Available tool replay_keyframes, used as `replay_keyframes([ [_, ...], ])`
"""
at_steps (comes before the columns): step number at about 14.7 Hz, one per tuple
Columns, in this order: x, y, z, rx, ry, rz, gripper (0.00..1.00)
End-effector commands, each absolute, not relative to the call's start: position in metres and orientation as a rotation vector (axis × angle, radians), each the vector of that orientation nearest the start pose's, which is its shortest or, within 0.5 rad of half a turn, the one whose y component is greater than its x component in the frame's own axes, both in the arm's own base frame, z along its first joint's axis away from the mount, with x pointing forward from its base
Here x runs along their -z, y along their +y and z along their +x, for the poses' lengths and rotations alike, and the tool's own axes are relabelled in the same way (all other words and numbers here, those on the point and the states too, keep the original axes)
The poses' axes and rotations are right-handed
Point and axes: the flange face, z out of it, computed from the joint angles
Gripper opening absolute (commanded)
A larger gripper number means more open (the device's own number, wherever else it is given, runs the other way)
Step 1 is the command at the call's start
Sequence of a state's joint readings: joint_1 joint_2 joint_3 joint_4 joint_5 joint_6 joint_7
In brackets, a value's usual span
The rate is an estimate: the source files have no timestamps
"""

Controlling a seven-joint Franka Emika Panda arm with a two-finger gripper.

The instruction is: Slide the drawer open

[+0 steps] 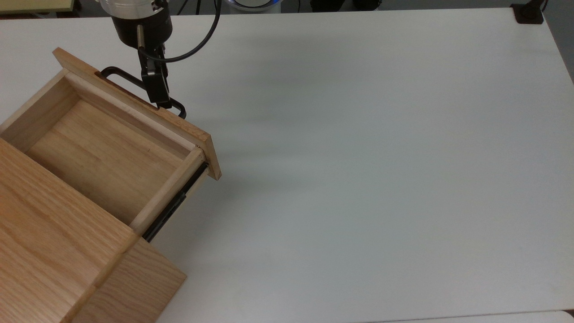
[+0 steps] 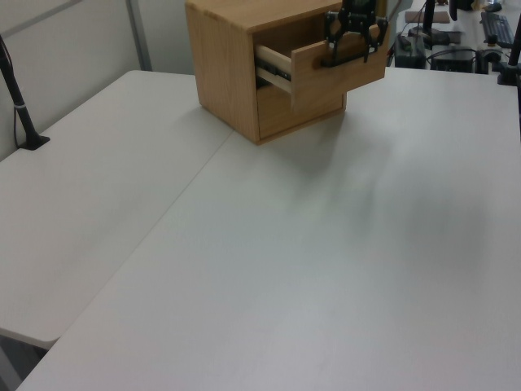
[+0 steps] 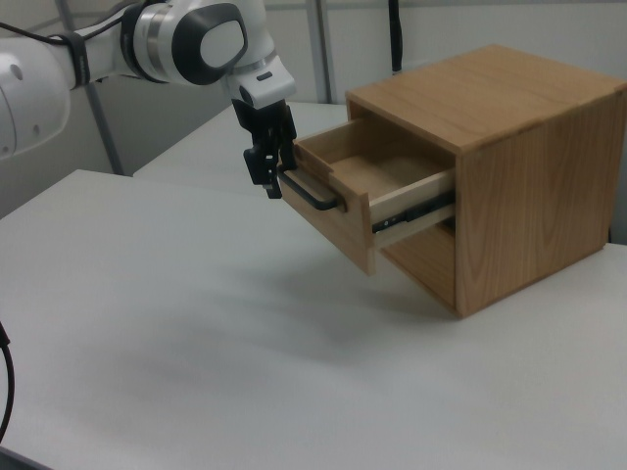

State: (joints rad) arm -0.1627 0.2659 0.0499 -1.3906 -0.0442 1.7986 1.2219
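Note:
The oak drawer (image 1: 103, 148) stands pulled well out of its cabinet (image 1: 45, 251), with a black side rail (image 1: 172, 208) showing. Its black bar handle (image 1: 119, 74) lies along the front panel. My gripper (image 1: 159, 96) hangs right at the handle's end on the top view's right. In the left view the gripper (image 2: 354, 41) is open, with the fingers spread apart above the handle (image 2: 346, 59) on the drawer front (image 2: 342, 81). In the right view the gripper (image 3: 266, 171) sits just left of the handle (image 3: 313, 193) and drawer (image 3: 338, 220).
The white table (image 1: 358, 179) stretches wide and bare to the top view's right of the cabinet. A black mount (image 1: 529, 13) sits in its far right corner. A black post (image 2: 16, 90) stands at the left view's left edge. A lower drawer front (image 2: 297, 106) is closed.

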Motion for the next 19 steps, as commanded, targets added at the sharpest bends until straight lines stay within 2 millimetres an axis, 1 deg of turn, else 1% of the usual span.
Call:
replay_keyframes([
  [1,-0.577,-0.081,0.641,0.197,1.868,-2.438,1.00],
  [3,-0.579,-0.081,0.639,0.189,1.866,-2.448,1.00],
  [5,-0.583,-0.077,0.636,0.171,1.855,-2.469,1.00],
  [7,-0.591,-0.073,0.632,0.179,1.816,-2.494,1.00],
  [9,-0.592,-0.070,0.628,0.153,1.802,-2.519,1.00],
  [12,-0.614,-0.049,0.616,0.166,1.678,-2.594,1.00],
  [13,-0.619,-0.047,0.610,0.158,1.629,-2.633,1.00],
  [14,-0.628,-0.044,0.601,0.149,1.508,-2.715,1.00],
  [15,-0.635,-0.040,0.589,0.139,1.328,-2.824,1.00],
  [16,-0.637,-0.031,0.575,0.123,1.091,-2.941,1.00],
  [17,-0.637,-0.026,0.566,0.118,0.933,-3.004,1.00],
  [19,-0.634,-0.023,0.555,0.098,0.658,-3.094,1.00],
])
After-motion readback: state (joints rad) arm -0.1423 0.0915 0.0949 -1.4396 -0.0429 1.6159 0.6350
